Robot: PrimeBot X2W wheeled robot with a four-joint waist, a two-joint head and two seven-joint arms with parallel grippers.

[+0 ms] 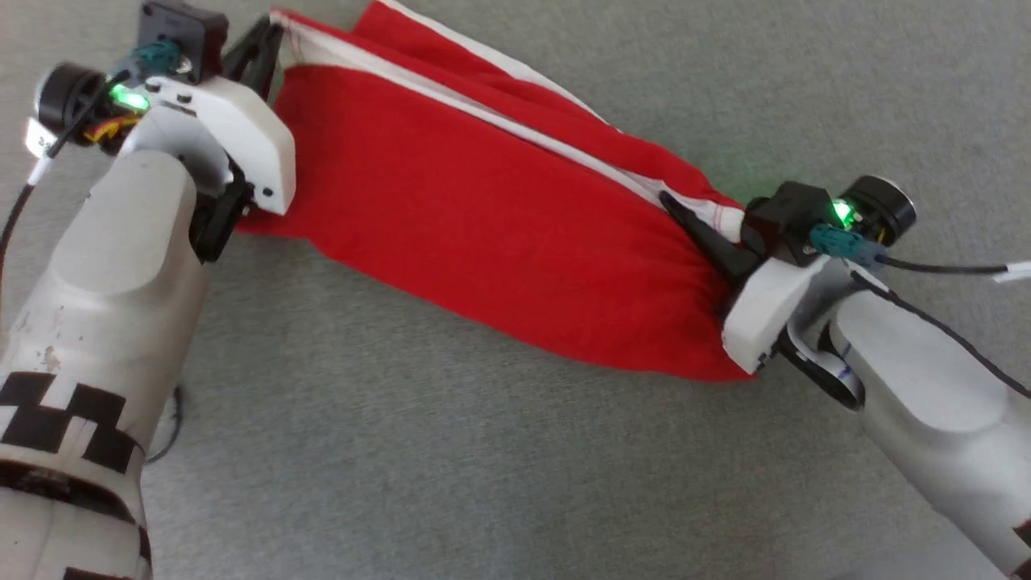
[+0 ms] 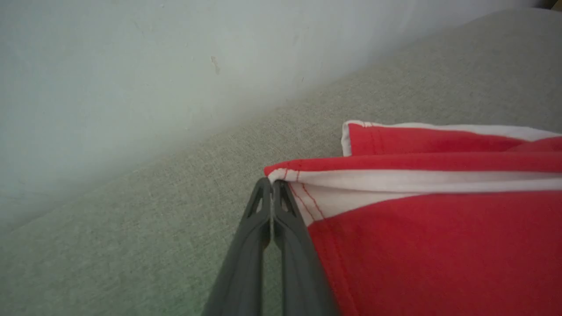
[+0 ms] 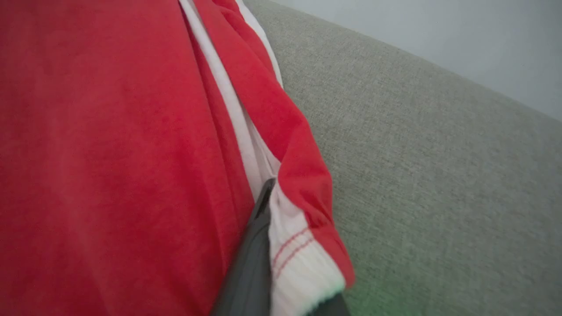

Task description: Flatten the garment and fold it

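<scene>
The red shorts lie mostly on the grey surface between my two grippers, white side stripe running along the top. My left gripper is shut on the white-trimmed corner at the upper left; in the left wrist view its fingers pinch that corner of the shorts. My right gripper is shut on the other end, at the white ribbed band. In the right wrist view one dark finger lies beside the band and the band covers most of the other.
A grey fabric-covered surface lies under everything. In the wrist views a pale wall rises behind the surface's far edge. A black cable trails from my right wrist.
</scene>
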